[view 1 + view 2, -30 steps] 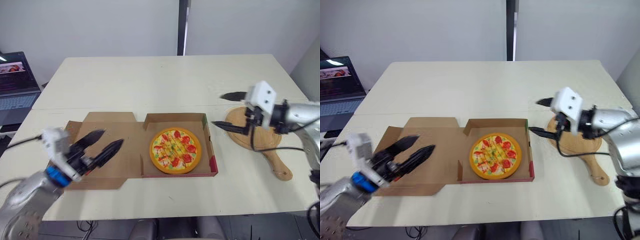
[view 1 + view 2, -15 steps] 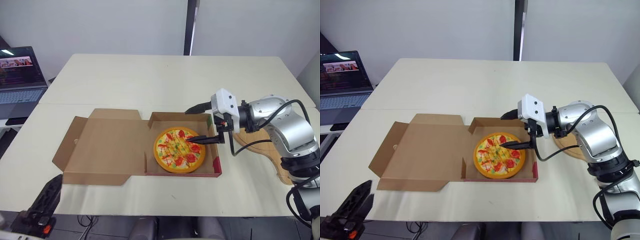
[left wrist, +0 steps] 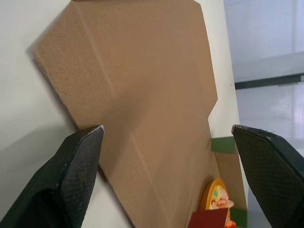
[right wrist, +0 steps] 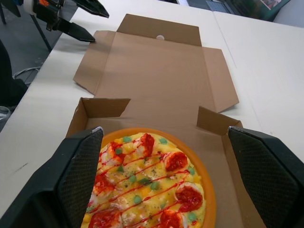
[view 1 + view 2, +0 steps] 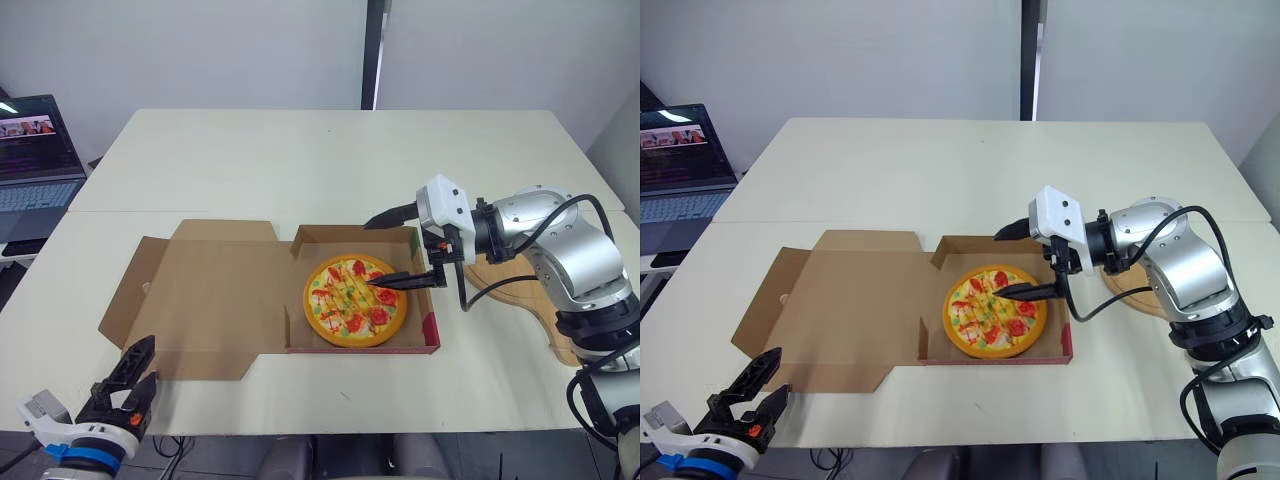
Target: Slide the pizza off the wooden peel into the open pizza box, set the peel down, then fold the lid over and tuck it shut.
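Nearest the robot, at the table's front edge, the left gripper (image 5: pixel 128 375) hangs with its two fingers spread apart and nothing between them. Just beyond it, and slightly toward the robot's right, lies the lid (image 5: pixel 210 290) of the pizza box (image 5: pixel 362 346), folded out flat on the table (image 5: pixel 300 160). Its side flaps are splayed and its free outer edge is on the robot's left. The fold joining lid to base runs away from the robot, so the lid has to swing up and over from left to right. The left gripper is much the nearer one to that free edge and looks best placed to lift it. Right of the fold, the pizza (image 5: pixel 355 300) sits fully inside the base. The right gripper (image 5: pixel 370 252) hovers above it, jaws wide and empty, one finger over the toppings and the other past the back wall. It appears to stand in the lid's closing path and would need to clear out first. Further right, the wooden peel (image 5: pixel 535 310) rests on the table, partly hidden behind the right arm. A laptop (image 5: pixel 35 160) stands off the table's far left.
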Robot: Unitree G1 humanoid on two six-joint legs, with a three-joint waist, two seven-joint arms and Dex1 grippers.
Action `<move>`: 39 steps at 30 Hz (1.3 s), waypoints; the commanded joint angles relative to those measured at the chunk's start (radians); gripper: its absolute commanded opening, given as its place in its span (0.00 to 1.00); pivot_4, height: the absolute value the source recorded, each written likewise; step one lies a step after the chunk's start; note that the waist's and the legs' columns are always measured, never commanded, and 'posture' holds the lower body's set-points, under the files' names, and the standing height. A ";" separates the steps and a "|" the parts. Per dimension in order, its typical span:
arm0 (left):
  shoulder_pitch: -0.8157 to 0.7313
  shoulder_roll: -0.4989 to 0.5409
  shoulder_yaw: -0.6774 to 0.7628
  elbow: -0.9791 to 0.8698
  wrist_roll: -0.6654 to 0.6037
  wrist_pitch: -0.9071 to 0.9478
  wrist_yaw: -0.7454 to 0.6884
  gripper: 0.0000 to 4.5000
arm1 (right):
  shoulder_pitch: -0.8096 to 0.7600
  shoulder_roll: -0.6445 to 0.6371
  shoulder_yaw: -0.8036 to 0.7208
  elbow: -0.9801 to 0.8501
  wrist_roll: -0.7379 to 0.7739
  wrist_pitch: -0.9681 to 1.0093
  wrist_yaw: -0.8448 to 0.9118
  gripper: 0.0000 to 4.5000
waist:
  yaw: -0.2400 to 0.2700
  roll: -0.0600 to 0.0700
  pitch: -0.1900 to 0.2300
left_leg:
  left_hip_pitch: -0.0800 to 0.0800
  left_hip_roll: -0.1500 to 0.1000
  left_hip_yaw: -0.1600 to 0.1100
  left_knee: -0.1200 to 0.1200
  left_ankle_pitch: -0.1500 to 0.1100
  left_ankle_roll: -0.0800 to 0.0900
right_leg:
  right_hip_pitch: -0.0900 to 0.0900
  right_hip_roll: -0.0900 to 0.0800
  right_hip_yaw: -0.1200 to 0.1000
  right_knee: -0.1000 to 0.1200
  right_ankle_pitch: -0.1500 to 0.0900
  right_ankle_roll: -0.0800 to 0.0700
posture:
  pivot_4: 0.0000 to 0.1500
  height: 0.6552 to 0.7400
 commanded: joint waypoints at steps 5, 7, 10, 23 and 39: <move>0.165 -0.064 0.030 -0.109 -0.016 -0.015 -0.135 1.00 | -0.015 -0.018 -0.033 -0.068 0.071 0.044 0.022 1.00 | 0.000 -0.001 0.001 | -0.001 0.000 0.000 0.000 -0.002 0.003 | 0.000 0.000 0.000 -0.001 0.000 0.000 | 1.00 1.00; 0.214 -0.074 0.028 -0.111 -0.031 -0.014 -0.150 1.00 | -0.014 -0.019 -0.033 -0.073 0.079 0.048 0.021 1.00 | 0.000 -0.002 0.001 | -0.001 0.000 0.001 0.000 -0.002 0.003 | 0.000 0.000 0.000 -0.001 -0.001 0.000 | 1.00 1.00; 0.235 -0.077 -0.004 -0.113 -0.008 -0.023 -0.127 1.00 | -0.017 -0.012 -0.021 -0.074 0.079 0.048 0.013 1.00 | 0.000 -0.002 0.001 | -0.001 0.000 0.000 0.000 -0.002 0.003 | 0.000 0.000 0.000 -0.001 -0.005 -0.003 | 1.00 1.00; 0.005 -0.038 -0.079 -0.087 0.006 -0.114 0.048 1.00 | -0.074 0.040 -0.001 -0.070 0.097 0.080 0.002 1.00 | 0.001 -0.002 0.001 | -0.001 0.000 -0.001 0.000 -0.001 0.002 | -0.001 0.000 -0.001 -0.001 -0.001 0.000 | 1.00 1.00; -0.012 -0.072 -0.053 -0.012 0.030 -0.127 -0.040 0.87 | -0.078 0.044 0.003 -0.075 0.092 0.096 0.006 1.00 | 0.002 -0.002 0.001 | -0.002 0.000 -0.001 0.000 -0.001 0.002 | -0.001 0.000 -0.001 -0.002 -0.001 0.000 | 1.00 1.00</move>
